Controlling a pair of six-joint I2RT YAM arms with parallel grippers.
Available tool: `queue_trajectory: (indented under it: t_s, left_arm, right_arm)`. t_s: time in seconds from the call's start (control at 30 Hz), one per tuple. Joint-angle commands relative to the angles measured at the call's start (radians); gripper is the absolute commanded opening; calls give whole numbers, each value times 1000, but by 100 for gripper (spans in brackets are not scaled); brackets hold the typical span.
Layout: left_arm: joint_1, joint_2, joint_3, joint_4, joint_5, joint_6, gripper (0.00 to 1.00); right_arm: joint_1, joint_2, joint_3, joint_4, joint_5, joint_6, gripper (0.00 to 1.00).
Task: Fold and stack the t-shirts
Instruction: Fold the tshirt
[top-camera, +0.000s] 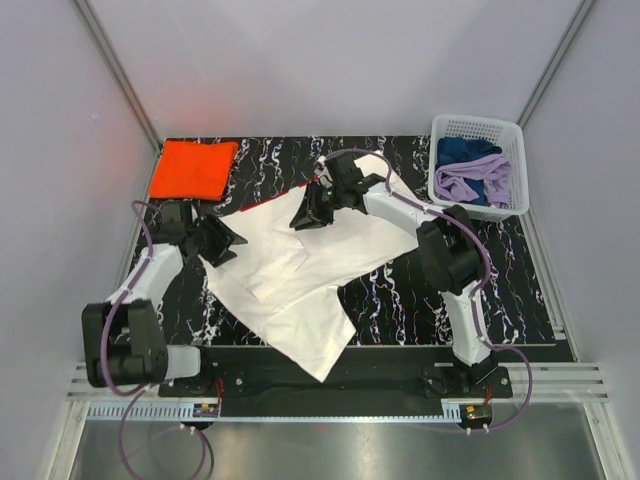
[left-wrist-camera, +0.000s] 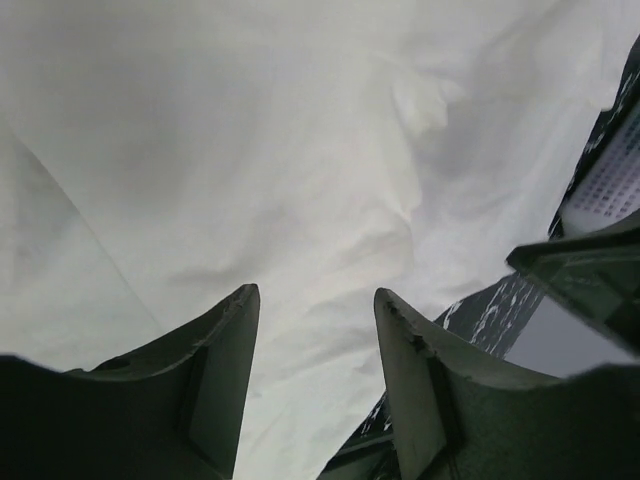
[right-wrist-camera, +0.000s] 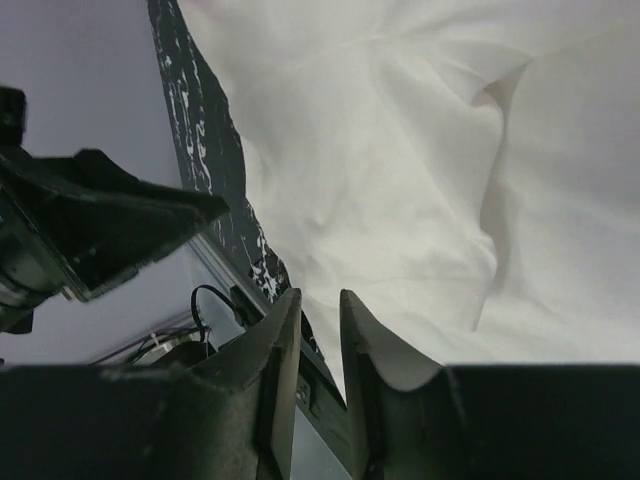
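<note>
The white t-shirt (top-camera: 300, 285) lies spread across the black marbled table (top-camera: 420, 300), its lower part hanging over the near edge. A thin red strip of collar (top-camera: 288, 192) shows at its far edge. The orange t-shirt (top-camera: 193, 168) lies folded at the back left corner. My left gripper (top-camera: 228, 243) is at the white shirt's left edge. In the left wrist view it (left-wrist-camera: 316, 292) is open, jaws well apart over white cloth (left-wrist-camera: 300, 150). My right gripper (top-camera: 305, 215) is at the shirt's far edge by the collar. Its jaws (right-wrist-camera: 320, 293) stand a narrow gap apart with nothing seen between them.
A white basket (top-camera: 478, 124) at the back right holds blue and purple clothes. Grey walls enclose the table on three sides. The left gripper's dark body (right-wrist-camera: 90, 220) shows at the left of the right wrist view.
</note>
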Motion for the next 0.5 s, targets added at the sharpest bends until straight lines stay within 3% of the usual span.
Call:
queue_trajectory:
  t_s: [0.0, 0.27, 0.47]
  left_arm:
    - [116, 92, 64, 99, 69, 36, 54]
    - [220, 280, 162, 139, 111, 90, 52]
    - [255, 303, 185, 110, 45, 131, 49]
  right_arm:
    - [40, 84, 24, -28, -60, 33, 28]
    - [24, 64, -216, 80, -22, 31, 21]
    - [8, 91, -160, -22, -40, -24, 20]
